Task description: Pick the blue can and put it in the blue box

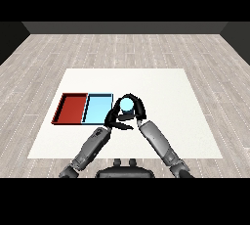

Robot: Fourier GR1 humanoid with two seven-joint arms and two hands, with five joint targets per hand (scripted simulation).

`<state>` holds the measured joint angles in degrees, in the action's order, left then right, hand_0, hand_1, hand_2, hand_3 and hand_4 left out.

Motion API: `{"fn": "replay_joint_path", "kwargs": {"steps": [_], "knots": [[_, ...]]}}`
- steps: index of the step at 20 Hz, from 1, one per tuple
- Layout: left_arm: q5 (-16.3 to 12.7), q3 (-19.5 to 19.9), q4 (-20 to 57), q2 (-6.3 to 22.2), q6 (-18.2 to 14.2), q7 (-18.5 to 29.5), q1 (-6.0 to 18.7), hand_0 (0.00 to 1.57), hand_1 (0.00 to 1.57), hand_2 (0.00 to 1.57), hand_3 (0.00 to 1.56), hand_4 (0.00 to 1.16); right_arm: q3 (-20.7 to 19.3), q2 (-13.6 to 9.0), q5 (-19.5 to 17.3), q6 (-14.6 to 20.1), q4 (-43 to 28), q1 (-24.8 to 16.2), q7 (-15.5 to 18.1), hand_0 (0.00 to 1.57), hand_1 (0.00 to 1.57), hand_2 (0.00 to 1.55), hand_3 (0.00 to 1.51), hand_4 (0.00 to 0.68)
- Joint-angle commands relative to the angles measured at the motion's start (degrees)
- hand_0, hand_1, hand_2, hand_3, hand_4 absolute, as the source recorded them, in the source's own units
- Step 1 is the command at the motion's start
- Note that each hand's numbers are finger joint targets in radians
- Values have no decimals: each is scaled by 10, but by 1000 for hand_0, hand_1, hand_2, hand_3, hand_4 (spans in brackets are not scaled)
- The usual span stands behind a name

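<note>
The right hand (135, 107) is curled round the blue can (127, 104). Its black fingers bend over the top and down the side of the can, so only the can's round, light blue top shows between them. The can looks upright. It sits near the middle of the surface (166, 92), just beside the light blue tray (97, 107), at about 3 o'clock from that tray. The can is not inside the tray.

The left hand (117, 121) is at about 7 o'clock from the can, very close to it. Its fingers are hard to make out where they meet the other hand, so it cannot be told if they are bent or straight, or if they touch the can.

Two grey forearms come up from the bottom of the view and lean toward each other, meeting at the can like an upside-down V.

The light blue tray lies flat on the white surface. The red tray (71, 107) lies at 9 o'clock from it, and the two trays touch along one side. Both trays sit at about 9 o'clock from the hands.

Around the white surface is a grey wood floor (49, 53).
</note>
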<state>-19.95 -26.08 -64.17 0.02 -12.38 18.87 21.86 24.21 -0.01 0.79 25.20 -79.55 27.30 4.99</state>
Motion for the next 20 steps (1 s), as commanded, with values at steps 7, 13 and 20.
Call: {"fn": "replay_joint_path", "kwargs": {"steps": [7,13,20], "knots": [[-60,-53,11,0,-56,-7,56,0,0,0,0,0,9,0,35,-1,-40,-24,-12,1462,1462,1452,1385,597],[-27,-58,14,0,-82,-22,35,0,0,0,0,530,70,0,125,63,8,20,38,1477,1477,1465,1396,600],[-218,-124,88,0,-108,139,48,1571,1571,1571,1471,747,66,0,154,63,-11,22,47,1459,1459,1442,1395,626]]}}
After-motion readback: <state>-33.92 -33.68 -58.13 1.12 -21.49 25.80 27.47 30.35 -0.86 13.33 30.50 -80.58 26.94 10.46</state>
